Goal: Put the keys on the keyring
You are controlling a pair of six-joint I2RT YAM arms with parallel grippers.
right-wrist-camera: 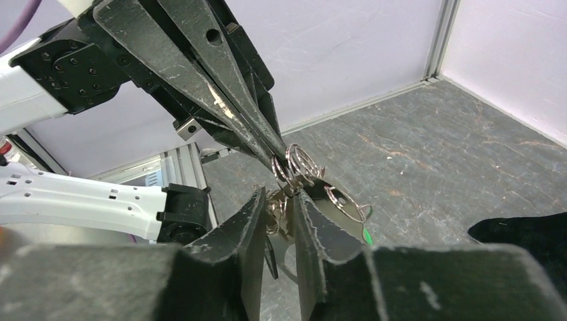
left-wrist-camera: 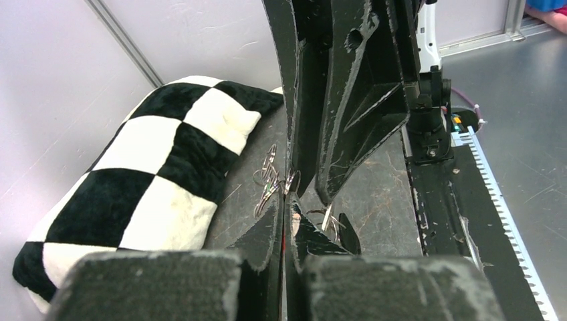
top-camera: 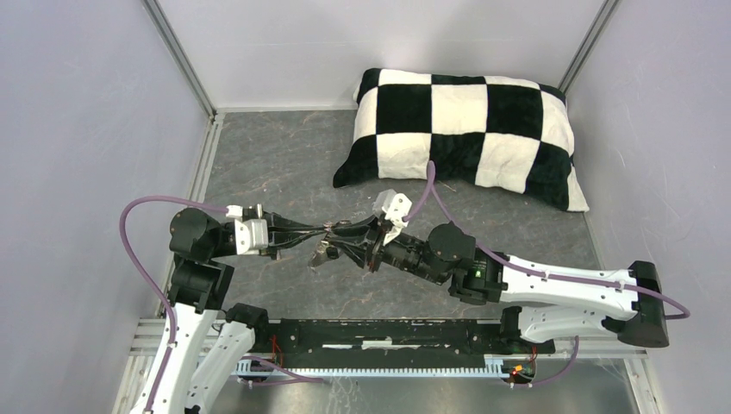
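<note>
The left claw (right-wrist-camera: 281, 162) is shut tight, and a bright wire loop (right-wrist-camera: 302, 162) is clamped at its very tip. It is met tip to tip by the right claw (right-wrist-camera: 289, 194), whose jaws are held a narrow way apart with nothing pinched between them. The black fingers (right-wrist-camera: 200, 73) are seen to be long, tapered and badly scuffed. Beside the right fingertip a flat, dull grey keyring (right-wrist-camera: 332, 206) is hung, its long axis slanted down and away from the tips, with a small green tag (right-wrist-camera: 366, 235) at its far end. In the top view both arms are stretched high and nearly level toward each other above the grey marbled table (top-camera: 276, 155). A plush black-and-white checked pillow (top-camera: 465, 129) is laid well behind them.
</note>
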